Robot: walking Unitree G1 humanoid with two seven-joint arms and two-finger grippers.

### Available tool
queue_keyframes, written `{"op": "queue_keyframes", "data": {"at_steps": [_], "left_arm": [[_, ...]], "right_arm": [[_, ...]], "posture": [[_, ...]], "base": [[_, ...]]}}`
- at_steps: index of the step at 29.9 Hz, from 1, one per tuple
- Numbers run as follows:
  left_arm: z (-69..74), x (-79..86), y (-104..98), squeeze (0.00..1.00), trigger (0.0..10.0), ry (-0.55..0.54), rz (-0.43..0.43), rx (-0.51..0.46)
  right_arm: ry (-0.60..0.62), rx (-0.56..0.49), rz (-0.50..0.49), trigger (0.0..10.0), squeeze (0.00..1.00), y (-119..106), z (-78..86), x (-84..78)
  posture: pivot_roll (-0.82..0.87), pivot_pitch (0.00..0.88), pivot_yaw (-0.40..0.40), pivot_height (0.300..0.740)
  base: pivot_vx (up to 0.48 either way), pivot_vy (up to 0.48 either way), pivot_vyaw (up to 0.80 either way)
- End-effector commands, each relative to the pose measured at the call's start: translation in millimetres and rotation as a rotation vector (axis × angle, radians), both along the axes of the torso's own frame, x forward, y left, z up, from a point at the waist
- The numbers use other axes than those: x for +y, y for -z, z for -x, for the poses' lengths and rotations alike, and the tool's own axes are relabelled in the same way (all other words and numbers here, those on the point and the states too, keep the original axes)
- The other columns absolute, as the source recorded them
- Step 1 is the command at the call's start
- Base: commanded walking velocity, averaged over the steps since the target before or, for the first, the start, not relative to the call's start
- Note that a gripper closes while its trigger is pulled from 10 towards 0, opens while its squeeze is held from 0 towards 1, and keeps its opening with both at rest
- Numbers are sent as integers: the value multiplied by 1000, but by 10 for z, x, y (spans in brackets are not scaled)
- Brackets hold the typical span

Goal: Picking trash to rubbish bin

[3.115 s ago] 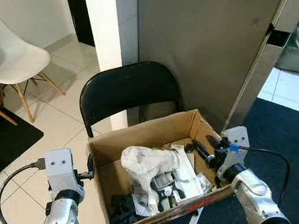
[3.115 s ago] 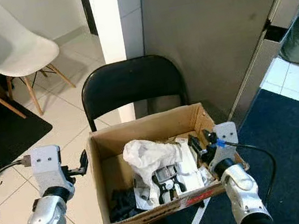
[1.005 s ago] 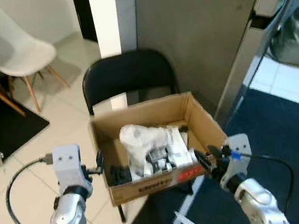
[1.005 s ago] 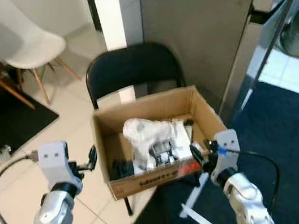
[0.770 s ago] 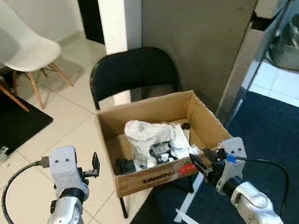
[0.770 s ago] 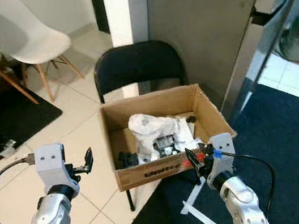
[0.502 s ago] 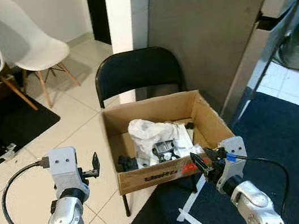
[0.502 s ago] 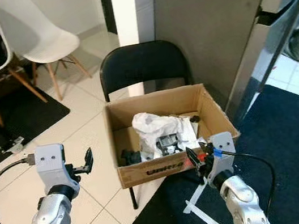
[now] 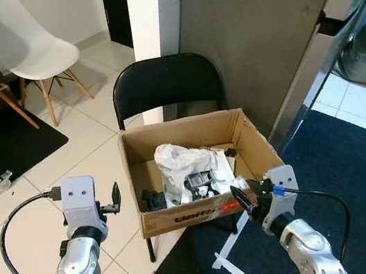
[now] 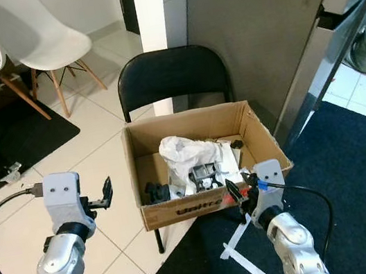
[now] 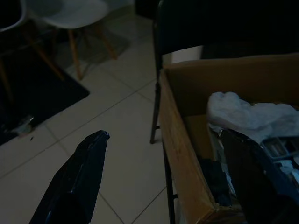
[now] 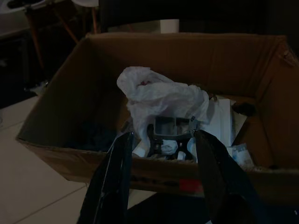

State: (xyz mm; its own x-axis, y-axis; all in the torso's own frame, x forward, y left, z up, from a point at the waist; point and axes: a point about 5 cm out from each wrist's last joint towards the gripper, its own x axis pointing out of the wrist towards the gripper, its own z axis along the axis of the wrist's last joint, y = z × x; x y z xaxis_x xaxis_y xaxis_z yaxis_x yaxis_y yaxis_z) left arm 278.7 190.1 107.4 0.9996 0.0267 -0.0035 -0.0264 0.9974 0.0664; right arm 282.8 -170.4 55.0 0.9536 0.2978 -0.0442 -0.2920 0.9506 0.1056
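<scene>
To the far left of the cardboard box (image 9: 195, 170), by the wall, stands a white chair (image 9: 25, 54) with wooden legs, and next to it lies a black mat (image 9: 9, 148) on the tiled floor (image 9: 101, 151). A black cable (image 9: 10, 236) runs over the tiles to the left arm.

The left gripper (image 9: 114, 198) hovers just beside the left wall of the box, apart from it and above the floor. Its two fingers (image 11: 79, 182) are spread wide and they hold nothing.

The box stands on the seat of a black folding chair (image 9: 164, 87), whose backrest rises behind the box. The box is open on top. Inside it lies the trash: a crumpled white plastic bag (image 12: 161, 100) in the middle, a small grey plastic part (image 12: 170, 128) just in front of the bag, white papers (image 9: 220, 169) toward the right side, and some dark pieces (image 9: 153, 200) in the left front corner. The front wall of the box carries red print (image 9: 230, 206).

The right gripper (image 9: 242, 203) is at the front right corner of the box, very near the front wall, and points into the box. Its fingers (image 12: 114, 177) are parted and grasp nothing.

To the right of the box, a dark blue carpet (image 9: 357, 171) covers the floor, with a strip of white tape (image 9: 233, 269) on it. Behind the box stands a large grey panel (image 9: 257, 33).
</scene>
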Motion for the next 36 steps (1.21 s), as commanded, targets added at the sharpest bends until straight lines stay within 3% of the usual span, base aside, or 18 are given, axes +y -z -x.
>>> {"op": "queue_keyframes", "data": {"at_steps": [1, 8, 12, 13, 15, 20, 24, 25, 26, 27, 30, 36], "left_arm": [[3, -39, 54, 0, 10000, 3, 34, 29], [-70, -5, 106, 0, 10000, -49, 13, 81], [-70, -32, 132, 0, 10000, -60, -15, 102], [-65, -63, 132, 0, 10000, -5, 25, 101], [-65, -63, 132, 0, 10000, -5, 25, 101], [-80, -15, 134, 0, 10000, -156, 46, 51], [-64, 36, 177, 0, 10000, -269, -33, 55], [-71, 39, 253, 0, 10000, -183, -56, 154], [-72, 29, 268, 0, 10000, -130, -45, 179], [-72, 29, 268, 0, 10000, -130, -45, 179], [-55, -27, 264, 0, 10000, 33, 25, 187], [-47, -22, 196, 0, 10000, 14, 41, 122]], "right_arm": [[12, 5, 11, 10000, 0, 15, 4, -19], [34, 30, 56, 10000, 0, 30, -15, -30], [36, -13, 63, 10000, 0, -22, -40, -59], [46, -21, 40, 10000, 0, -39, -52, -62], [46, -21, 40, 10000, 0, -39, -52, -62], [99, -32, 59, 10000, 0, -51, -66, -76], [67, -46, 109, 10000, 0, -58, -48, -79], [59, -39, 125, 10000, 0, -48, -42, -90], [57, -39, 135, 10000, 0, -45, -40, -94], [57, -39, 135, 10000, 0, -45, -40, -94], [76, -9, 106, 10000, 0, -10, -35, -117], [69, -8, 111, 10000, 0, 13, -16, -112]], "posture": [[7, 95, -66, 740], [9, 101, -70, 740], [7, 105, -69, 740], [7, 105, -69, 740], [7, 105, -69, 740], [4, 106, -76, 740], [7, 109, -79, 740], [-1, 110, -72, 740], [-1, 110, -72, 740], [-1, 110, -72, 740], [-10, 114, -76, 740], [4, 114, -78, 740]], "base": [[0, 0, 0], [0, 0, 0], [0, 0, 0], [0, 0, 0], [0, 0, 0], [0, 0, 0], [0, 0, 0], [0, 0, 0], [0, 0, 0], [0, 0, 0], [0, 0, 0], [0, 0, 0]]}}
